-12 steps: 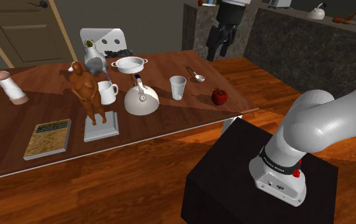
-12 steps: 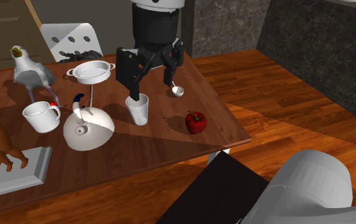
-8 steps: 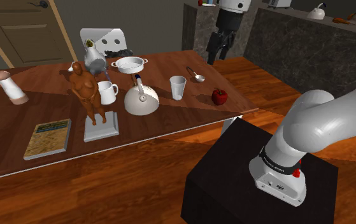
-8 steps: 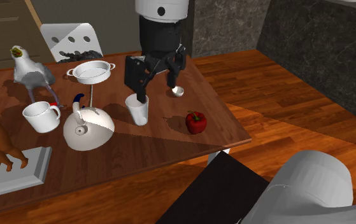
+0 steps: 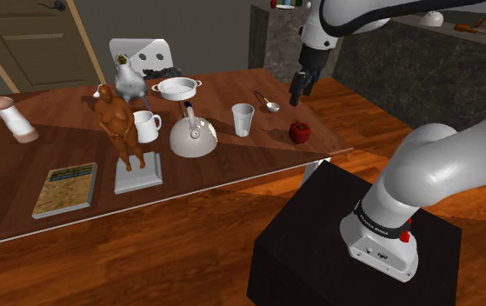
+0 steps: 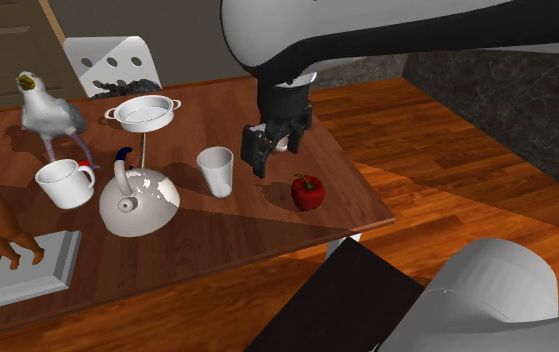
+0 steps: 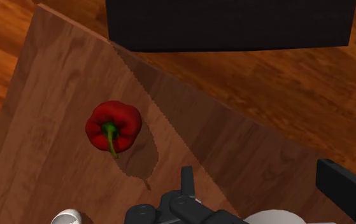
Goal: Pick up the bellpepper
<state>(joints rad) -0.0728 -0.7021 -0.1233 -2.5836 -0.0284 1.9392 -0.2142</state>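
Observation:
A red bellpepper with a green stem sits upright on the brown wooden table, near the corner closest to the stand. My black gripper hangs in the air above the table, a little behind the pepper and between it and the clear cup. Its fingers stand apart with nothing between them, and they do not touch the pepper.
A kettle, a white mug, a pan, a bird figure, a statue and a book stand further along the table. A small ladle lies behind the pepper. The black stand is beside the table's corner.
The arm has swung from over the clear cup towards the bellpepper and come lower. The gripper has stayed open, and nothing on the table has moved.

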